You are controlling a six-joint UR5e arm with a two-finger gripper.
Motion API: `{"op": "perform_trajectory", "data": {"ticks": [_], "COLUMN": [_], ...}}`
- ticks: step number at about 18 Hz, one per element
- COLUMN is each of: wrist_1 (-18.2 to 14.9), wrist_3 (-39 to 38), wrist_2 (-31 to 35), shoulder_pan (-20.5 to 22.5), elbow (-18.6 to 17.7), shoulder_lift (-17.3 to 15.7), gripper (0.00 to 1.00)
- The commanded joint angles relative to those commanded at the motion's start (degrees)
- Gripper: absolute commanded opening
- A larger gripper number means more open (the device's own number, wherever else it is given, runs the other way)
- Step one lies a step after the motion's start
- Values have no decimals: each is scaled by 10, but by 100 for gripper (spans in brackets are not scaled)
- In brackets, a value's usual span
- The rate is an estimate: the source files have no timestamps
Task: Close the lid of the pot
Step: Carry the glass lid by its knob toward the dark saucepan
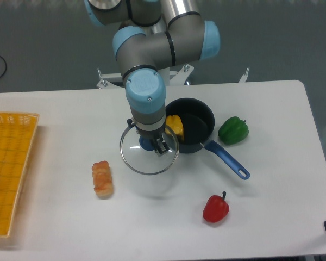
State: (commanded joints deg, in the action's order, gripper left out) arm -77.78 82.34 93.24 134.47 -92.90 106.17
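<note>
I have the round clear glass lid [148, 154] with its thin metal rim and blue centre knob gripped by the fingers [155, 145], which are clenched on the knob just left of centre frame. The lid hangs below the fingers, its right edge overlapping the left rim of the small dark navy saucepan [197, 122], which stands at centre frame with its long blue handle running toward the lower right. To do this step well, I judge I should carry the lid rightward and keep it level until the knob sits over the middle of the pot, then lower it squarely. A yellow pepper [174, 126] lies inside the pot at its left side and could catch the rim if I come down off-centre.
</note>
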Motion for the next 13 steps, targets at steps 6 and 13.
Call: {"op": "perform_trajectory", "data": {"ticks": [6, 13], "wrist_1": [-2, 11], "wrist_3": [50, 55], "wrist_2": [29, 52], "shoulder_pan": [23, 35], "elbow": [-7, -45], "shoulder_lift": [-23, -51], "gripper": [49, 49]}}
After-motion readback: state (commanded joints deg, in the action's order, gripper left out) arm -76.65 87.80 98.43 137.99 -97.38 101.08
